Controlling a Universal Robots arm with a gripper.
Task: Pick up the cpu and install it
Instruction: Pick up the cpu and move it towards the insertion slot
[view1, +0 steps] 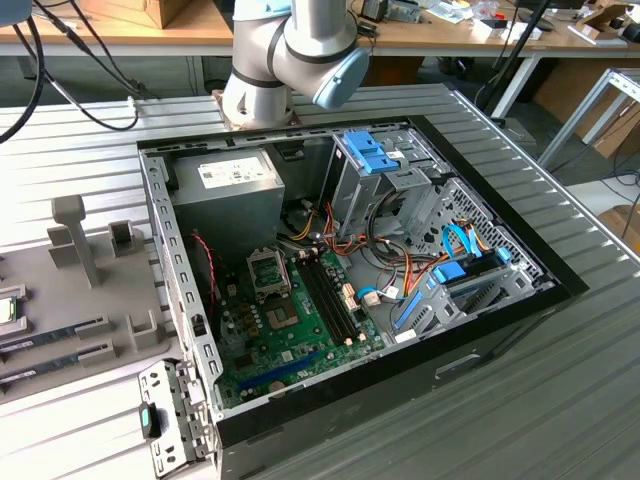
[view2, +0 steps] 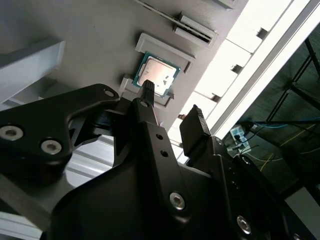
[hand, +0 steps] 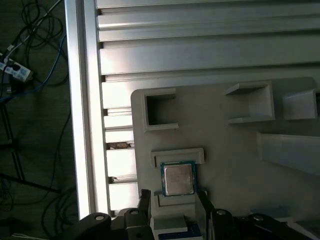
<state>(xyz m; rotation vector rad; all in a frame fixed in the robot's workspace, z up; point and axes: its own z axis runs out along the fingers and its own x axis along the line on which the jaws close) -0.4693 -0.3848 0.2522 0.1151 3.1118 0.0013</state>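
Silver-grey cpu (hand: 177, 179), one only, on one grey tray (hand: 225, 150); claw (hand: 174, 200) near it, two fingers (hand: 145, 197) partly apart

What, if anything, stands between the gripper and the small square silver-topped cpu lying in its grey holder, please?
Nothing visible does. In both wrist views the black gripper has its fingers spread, and the silver-topped, green-rimmed cpu lies uncovered in the grey plastic holder beyond the fingertips. Only the holder's low lips border it.
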